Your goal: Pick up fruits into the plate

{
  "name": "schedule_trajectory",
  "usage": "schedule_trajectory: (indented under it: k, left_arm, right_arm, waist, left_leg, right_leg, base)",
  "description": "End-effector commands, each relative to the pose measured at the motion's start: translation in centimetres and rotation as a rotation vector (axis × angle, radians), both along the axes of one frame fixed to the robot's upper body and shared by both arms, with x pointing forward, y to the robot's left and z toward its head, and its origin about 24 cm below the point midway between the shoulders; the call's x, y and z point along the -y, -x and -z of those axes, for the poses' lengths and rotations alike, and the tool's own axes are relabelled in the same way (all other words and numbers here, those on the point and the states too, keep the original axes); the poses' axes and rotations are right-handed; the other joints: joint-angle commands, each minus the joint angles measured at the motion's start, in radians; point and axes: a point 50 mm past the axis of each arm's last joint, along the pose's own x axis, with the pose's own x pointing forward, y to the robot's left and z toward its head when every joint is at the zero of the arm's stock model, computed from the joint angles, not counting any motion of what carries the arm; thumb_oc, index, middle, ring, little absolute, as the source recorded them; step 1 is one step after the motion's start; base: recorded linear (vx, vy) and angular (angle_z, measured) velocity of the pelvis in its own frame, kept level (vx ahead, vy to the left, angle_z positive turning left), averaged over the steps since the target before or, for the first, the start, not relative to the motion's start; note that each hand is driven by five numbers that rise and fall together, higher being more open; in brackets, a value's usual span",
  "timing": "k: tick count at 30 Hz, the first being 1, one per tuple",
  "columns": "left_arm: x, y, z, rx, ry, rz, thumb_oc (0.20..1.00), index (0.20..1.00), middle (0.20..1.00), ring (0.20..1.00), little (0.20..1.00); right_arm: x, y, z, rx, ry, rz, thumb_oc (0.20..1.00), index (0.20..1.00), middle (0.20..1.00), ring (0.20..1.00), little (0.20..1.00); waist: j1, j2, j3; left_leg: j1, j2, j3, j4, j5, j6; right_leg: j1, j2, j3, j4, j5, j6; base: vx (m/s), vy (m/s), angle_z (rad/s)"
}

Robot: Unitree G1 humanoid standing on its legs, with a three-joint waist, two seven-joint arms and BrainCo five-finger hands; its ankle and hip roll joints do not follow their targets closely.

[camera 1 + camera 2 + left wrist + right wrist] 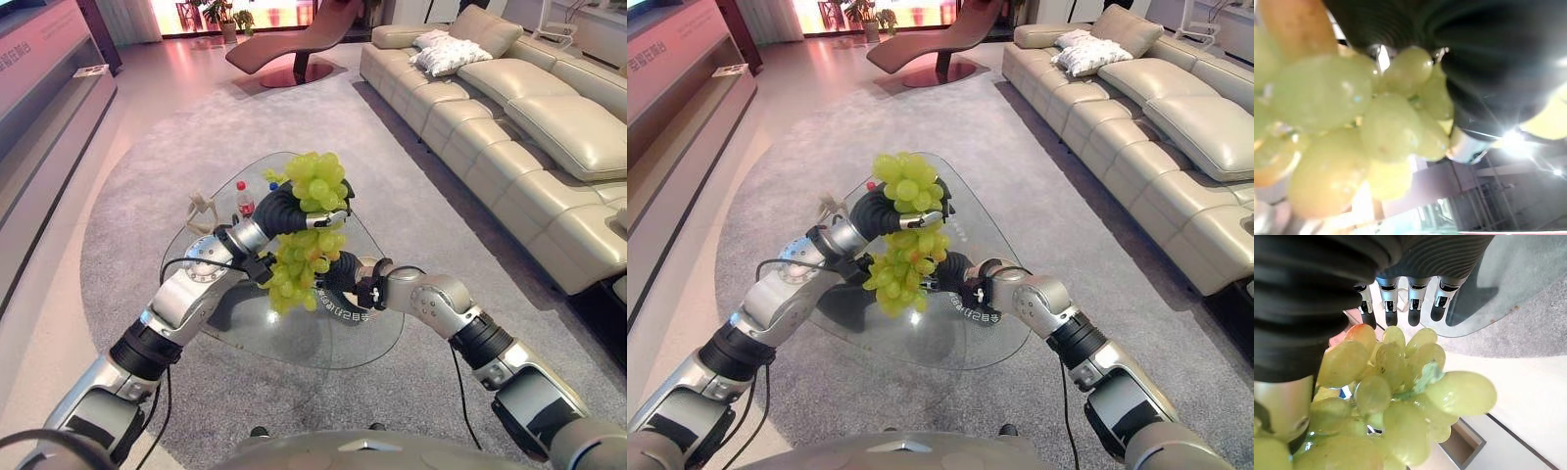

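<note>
A small pale figurine point(201, 211) and a red-capped bottle point(244, 199) are standing at the left of the rounded glass coffee table point(323, 338). Above the glass, the left hand point(290, 211) is curling its fingers around a big bunch of green grapes point(306, 257), holding it in the air. The right hand point(1400, 303) is reaching in just beside the bunch's lower half, fingers straight and relaxed. A cream leather sofa point(529, 137) is lining the right.
</note>
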Motion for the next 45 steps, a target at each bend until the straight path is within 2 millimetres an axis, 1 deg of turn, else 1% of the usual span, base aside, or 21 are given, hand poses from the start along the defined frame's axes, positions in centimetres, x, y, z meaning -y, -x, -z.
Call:
schedule_trajectory:
  k: [1,3,6,10,14,16,20,24,28,33,38,42,43,45]
  left_arm:
    - [2.1,0.2,-4.6,0.15,0.141,0.116,0.2,0.2,0.2,0.2,0.2]
    - [2.2,0.1,-4.5,0.122,0.165,0.107,0.2,0.2,0.2,0.2,0.2]
    - [2.2,0.0,-4.1,0.096,0.19,0.1,0.2,0.2,0.2,0.2,0.2]
    - [1.6,0.1,-3.8,0.086,0.212,0.079,0.2,0.2,0.2,0.2,0.2]
    - [0.3,0.0,-3.9,0.069,0.26,0.036,0.2,0.2,0.2,0.2,0.2]
    - [-0.7,-0.1,-3.8,0.05,0.296,0.014,0.2,0.2,0.2,0.2,0.2]
    - [-2.4,0.0,-3.5,0.007,0.37,-0.019,0.2,0.2,0.2,0.2,0.2]
    - [-2.9,0.0,-3.1,-0.053,0.434,0.003,0.2,0.2,0.2,0.2,0.2]
    - [-2.6,-0.2,-2.9,-0.108,0.486,0.023,0.2,0.2,0.2,0.2,0.2]
    - [-1.9,-0.6,-2.6,-0.157,0.503,0.02,0.2,0.2,0.2,0.2,0.2]
    - [-0.9,-0.9,-2.4,-0.183,0.458,0.05,0.2,0.2,0.2,0.2,0.2]
    - [-0.2,-1.0,-2.3,-0.196,0.425,0.064,0.2,0.2,0.2,0.2,0.2]
    - [0.2,-1.2,-2.2,-0.198,0.398,0.065,0.2,0.2,0.2,0.2,0.2]
    - [0.5,-1.3,-2.0,-0.21,0.385,0.072,0.2,0.2,0.2,0.2,0.2]
  right_arm:
    - [-3.1,-0.9,-4.8,0.17,-0.122,-0.085,1.0,1.0,1.0,1.0,1.0]
    - [-3.5,-0.9,-5.4,0.199,-0.137,-0.079,1.0,1.0,1.0,1.0,1.0]
    - [-3.7,-0.9,-5.8,0.207,-0.163,-0.061,1.0,1.0,1.0,1.0,1.0]
    - [-3.3,-1.2,-5.9,0.206,-0.205,-0.02,1.0,1.0,1.0,1.0,1.0]
    - [-2.3,-1.5,-6.1,0.209,-0.267,0.004,1.0,1.0,1.0,1.0,1.0]
    - [-1.6,-1.6,-6.3,0.226,-0.299,0.008,1.0,1.0,1.0,1.0,1.0]
    - [-0.5,-0.6,-6.8,0.26,-0.374,-0.032,1.0,1.0,1.0,1.0,1.0]
    - [-0.3,0.2,-7.2,0.284,-0.427,-0.084,1.0,1.0,1.0,1.0,1.0]
    - [-0.7,0.9,-7.6,0.288,-0.462,-0.147,1.0,1.0,1.0,1.0,1.0]
    - [-1.7,2.0,-7.9,0.254,-0.487,-0.229,1.0,1.0,1.0,1.0,1.0]
    - [-3.4,3.8,-7.5,0.173,-0.506,-0.372,1.0,1.0,1.0,1.0,1.0]
    - [-4.3,4.8,-7.3,0.118,-0.523,-0.441,1.0,1.0,1.0,1.0,1.0]
    - [-4.9,5.5,-7.2,0.078,-0.539,-0.488,1.0,1.0,1.0,1.0,1.0]
    - [-5.5,6.1,-7.2,0.045,-0.551,-0.527,1.0,1.0,1.0,1.0,1.0]
  waist:
    - [0.016,-0.012,-0.021]
    - [0.016,-0.012,-0.022]
    - [0.017,-0.012,-0.022]
    - [0.023,-0.011,-0.023]
    - [0.031,-0.01,-0.023]
    - [0.036,-0.01,-0.024]
    - [0.039,-0.009,-0.023]
    - [0.036,-0.008,-0.022]
    - [0.03,-0.008,-0.021]
    - [0.022,-0.008,-0.024]
    - [0.015,-0.007,-0.023]
    - [0.01,-0.005,-0.022]
    - [0.007,-0.005,-0.022]
    - [0.006,-0.004,-0.022]
  left_leg:
    - [0.01,0.003,-0.013,0.015,-0.128,-0.002]
    - [0.011,0.005,-0.01,0.017,-0.126,-0.004]
    - [0.012,0.006,-0.007,0.017,-0.127,-0.003]
    - [0.014,0.011,0.002,0.017,-0.124,-0.005]
    - [0.012,0.016,0.011,0.019,-0.121,-0.009]
    - [0.01,0.017,0.013,0.019,-0.12,-0.01]
    - [0.007,0.02,0.02,0.018,-0.116,-0.013]
    - [0.005,0.022,0.023,0.017,-0.114,-0.014]
    - [0.007,0.022,0.027,0.016,-0.114,-0.013]
    - [0.01,0.022,0.034,0.016,-0.113,-0.014]
    - [0.011,0.021,0.04,0.015,-0.11,-0.013]
    - [0.014,0.022,0.044,0.013,-0.108,-0.012]
    - [0.015,0.023,0.047,0.013,-0.107,-0.011]
    - [0.016,0.022,0.048,0.013,-0.106,-0.01]
  right_leg:
    - [0.059,-0.03,-0.08,0.033,-0.1,0.014]
    - [0.06,-0.032,-0.081,0.03,-0.098,0.015]
    - [0.062,-0.034,-0.084,0.028,-0.097,0.014]
    - [0.064,-0.041,-0.098,0.025,-0.092,0.018]
    - [0.063,-0.049,-0.116,0.023,-0.086,0.02]
    - [0.062,-0.052,-0.125,0.021,-0.083,0.022]
    - [0.06,-0.059,-0.14,0.019,-0.077,0.027]
    - [0.057,-0.06,-0.142,0.018,-0.075,0.028]
    - [0.056,-0.061,-0.144,0.016,-0.072,0.029]
    - [0.056,-0.063,-0.14,0.013,-0.067,0.031]
    - [0.053,-0.063,-0.133,0.009,-0.062,0.033]
    - [0.053,-0.062,-0.129,0.009,-0.061,0.033]
    - [0.052,-0.062,-0.127,0.01,-0.061,0.033]
    - [0.051,-0.061,-0.123,0.01,-0.06,0.033]
  base:
    - [0.0,0.0,0.0]
    - [0.0,0.0,0.0]
    - [0.0,0.0,0.0]
    - [0.0,0.0,0.0]
    - [0.0,0.0,0.0]
    - [0.0,0.0,0.0]
    - [-0.01,-0.001,-0.01]
    - [0.0,0.0,0.0]
    - [0.0,0.0,0.0]
    - [0.0,0.0,0.0]
    - [0.0,-0.001,-0.01]
    - [0.0,-0.003,-0.03]
    - [0.0,-0.003,-0.06]
    - [0.0,-0.002,-0.07]
